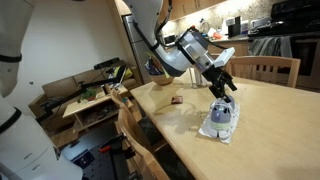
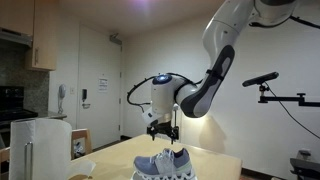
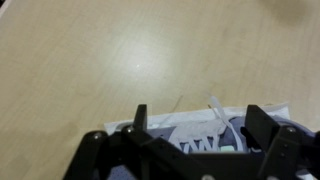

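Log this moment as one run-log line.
jaws: open | position: just above sneaker, not touching | sneaker: upright on wooden table | held: nothing

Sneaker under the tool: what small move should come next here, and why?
Probably a short lift straight up. The tool stands open right over the sneaker and holds nothing; in the wrist view a white lace sticks up between its fingers. Rising straight, not sideways, seems least likely to snag the lace or shift the sneaker on the table.
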Robot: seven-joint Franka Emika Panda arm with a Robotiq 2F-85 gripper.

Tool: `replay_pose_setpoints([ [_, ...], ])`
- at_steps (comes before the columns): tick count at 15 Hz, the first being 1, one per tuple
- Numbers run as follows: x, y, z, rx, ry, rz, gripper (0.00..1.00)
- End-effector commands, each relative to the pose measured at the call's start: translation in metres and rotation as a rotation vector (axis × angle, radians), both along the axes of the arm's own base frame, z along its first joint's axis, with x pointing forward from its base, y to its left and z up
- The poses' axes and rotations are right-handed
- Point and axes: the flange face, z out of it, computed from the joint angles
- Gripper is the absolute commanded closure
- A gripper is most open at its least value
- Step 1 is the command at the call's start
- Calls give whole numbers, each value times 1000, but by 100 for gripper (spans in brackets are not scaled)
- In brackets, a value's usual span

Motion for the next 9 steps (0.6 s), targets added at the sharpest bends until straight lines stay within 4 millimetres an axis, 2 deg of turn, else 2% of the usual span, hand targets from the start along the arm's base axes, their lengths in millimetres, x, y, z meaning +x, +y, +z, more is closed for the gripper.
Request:
replay_pose_setpoints([
  [1, 6, 3, 1, 24, -52, 72, 0],
  [9, -1, 5, -8, 105, 45, 64, 0],
])
